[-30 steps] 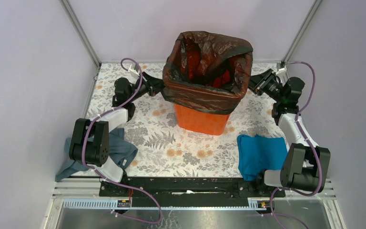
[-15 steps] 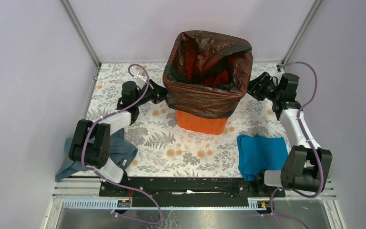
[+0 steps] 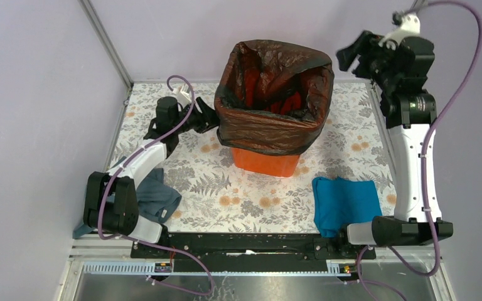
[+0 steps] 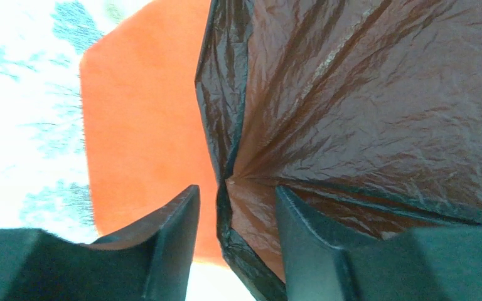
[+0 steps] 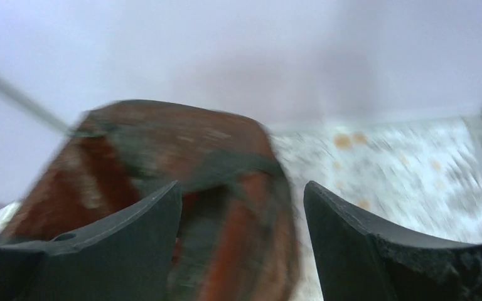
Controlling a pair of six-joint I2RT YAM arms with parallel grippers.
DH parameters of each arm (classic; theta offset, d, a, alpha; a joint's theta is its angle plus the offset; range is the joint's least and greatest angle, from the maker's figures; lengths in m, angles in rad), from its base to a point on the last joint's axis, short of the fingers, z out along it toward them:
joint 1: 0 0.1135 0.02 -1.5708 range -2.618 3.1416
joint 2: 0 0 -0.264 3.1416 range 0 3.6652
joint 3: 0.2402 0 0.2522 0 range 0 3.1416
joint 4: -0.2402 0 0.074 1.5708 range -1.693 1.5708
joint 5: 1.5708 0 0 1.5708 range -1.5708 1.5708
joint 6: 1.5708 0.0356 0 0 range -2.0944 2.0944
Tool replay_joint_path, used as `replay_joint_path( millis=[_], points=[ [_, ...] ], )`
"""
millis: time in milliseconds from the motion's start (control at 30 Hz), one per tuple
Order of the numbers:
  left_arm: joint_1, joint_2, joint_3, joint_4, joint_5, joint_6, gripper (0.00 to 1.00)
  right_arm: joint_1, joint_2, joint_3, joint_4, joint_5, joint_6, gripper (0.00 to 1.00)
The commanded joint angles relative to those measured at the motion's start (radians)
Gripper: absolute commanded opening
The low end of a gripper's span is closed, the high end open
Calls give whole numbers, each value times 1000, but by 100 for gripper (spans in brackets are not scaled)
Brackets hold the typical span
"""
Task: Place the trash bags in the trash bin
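The orange trash bin (image 3: 265, 160) stands at the middle back of the table. The black trash bag (image 3: 270, 122) lines it, its edge folded down over the rim on all sides. My left gripper (image 3: 209, 117) is at the bag's left side, open; in the left wrist view a creased fold of the bag (image 4: 351, 94) hangs between the parted fingers (image 4: 174, 235), with the bin's orange wall (image 4: 144, 125) behind. My right gripper (image 3: 349, 56) is raised beside the bin's right rim, open and empty. The blurred right wrist view looks across the bag (image 5: 163, 150) toward the wall.
A grey-blue cloth (image 3: 157, 195) lies by the left arm's base. A teal cloth (image 3: 344, 204) lies at the front right. Lilac walls and metal frame posts (image 3: 105, 44) close in the floral table (image 3: 213, 182) on three sides.
Both grippers have opened and let go of the bag's folded edge. The right arm has swung up high and away from the bin. The left gripper stays at the bag's left side.
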Motion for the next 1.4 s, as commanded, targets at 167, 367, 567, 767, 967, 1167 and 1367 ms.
replay_joint_path(
  millis=[167, 367, 567, 767, 967, 1167, 1367],
  points=[
    [-2, -66, 147, -306, -116, 289, 63, 393, 296, 404, -182, -153, -227, 73],
    [-2, -88, 137, -319, -110, 327, 70, 447, 505, 562, -260, -196, -183, 61],
    [-1, -113, 122, -309, -116, 327, 74, 447, 699, 796, -429, 110, -284, 54],
    [6, -117, 105, -289, -121, 313, 75, 446, 683, 690, -312, 461, -400, 54],
    [19, -123, 89, -263, -119, 298, 76, 449, 705, 746, -341, 535, -438, 64],
    [24, -115, 84, -262, -116, 291, 77, 464, 574, 666, -343, 214, -362, 79],
    [26, -115, 81, -262, -120, 294, 78, 464, 419, 502, -323, -10, -249, 86]
  ],
)
